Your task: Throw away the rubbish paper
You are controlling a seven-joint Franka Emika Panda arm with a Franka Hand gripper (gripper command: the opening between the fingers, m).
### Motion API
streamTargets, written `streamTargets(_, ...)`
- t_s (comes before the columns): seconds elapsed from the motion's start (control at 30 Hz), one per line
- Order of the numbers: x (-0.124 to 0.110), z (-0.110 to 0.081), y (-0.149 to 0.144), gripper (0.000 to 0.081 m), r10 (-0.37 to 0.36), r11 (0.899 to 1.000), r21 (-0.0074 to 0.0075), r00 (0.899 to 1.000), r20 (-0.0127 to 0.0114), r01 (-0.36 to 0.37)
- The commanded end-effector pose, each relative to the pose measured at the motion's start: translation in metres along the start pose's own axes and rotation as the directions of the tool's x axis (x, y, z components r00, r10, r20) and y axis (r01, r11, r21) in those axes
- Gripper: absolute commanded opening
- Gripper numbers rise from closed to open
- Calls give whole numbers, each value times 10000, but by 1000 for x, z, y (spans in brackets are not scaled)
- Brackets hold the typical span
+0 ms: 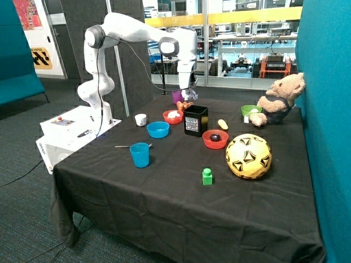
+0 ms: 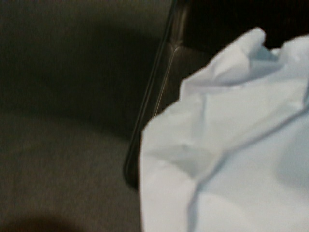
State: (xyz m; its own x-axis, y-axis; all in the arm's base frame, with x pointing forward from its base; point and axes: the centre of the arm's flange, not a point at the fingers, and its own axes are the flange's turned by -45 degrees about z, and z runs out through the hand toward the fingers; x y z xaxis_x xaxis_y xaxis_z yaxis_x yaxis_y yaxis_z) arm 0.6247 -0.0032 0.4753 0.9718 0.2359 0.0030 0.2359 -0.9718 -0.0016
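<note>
Black cloth covers the worktop (image 1: 164,192); above it the gripper (image 1: 188,87) hangs with jaws clamped on the rubbish paper (image 2: 231,145). I judge that the black bin (image 1: 196,120) stands just below and slightly to the side, so a short move over its opening remains.

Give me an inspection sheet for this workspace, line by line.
Surface: black tablecloth, crowded towards the back.
Job's things: paper wad in the hand; second wad in a red bowl; black bin beside that bowl.
Clutter: blue cup, blue bowl, yellow ball, teddy bear, green block.
Hand: hand raised behind the bin, shut on the paper wad.
Cables: cable hanging along the arm.
Surroundings: teal partition; glass wall behind.
</note>
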Motion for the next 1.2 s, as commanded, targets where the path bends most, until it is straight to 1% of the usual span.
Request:
streamTargets(0.0, 22, 11, 7, 0, 113, 9999, -17, 9999, 29, -112)
streamTargets(0.2, 27, 31, 6, 0, 182, 9998, -17, 9998, 29, -182)
streamTargets(0.33, 29, 39, 5, 0, 165, 9999, -17, 9999, 29, -165)
streamTargets(0.53, 36, 44, 4, 0, 229, 9997, -17, 9997, 29, -229)
streamTargets(0.6, 39, 44, 4, 0, 353, 9994, -17, 9994, 29, -353)
streamTargets(0.67, 40, 43, 5, 10, 298, 9996, -17, 9996, 29, -298)
streamTargets(0.83, 39, 42, 5, 337, 273, 9996, -17, 9996, 29, -273)
streamTargets(0.87, 39, 42, 5, 375, 283, 9996, -17, 9996, 29, -283)
streamTargets(0.97, 37, 42, 5, 469, 238, 9997, -17, 9997, 29, -237)
streamTargets(1.17, 33, 43, 6, 587, 274, 9996, -17, 9996, 29, -274)
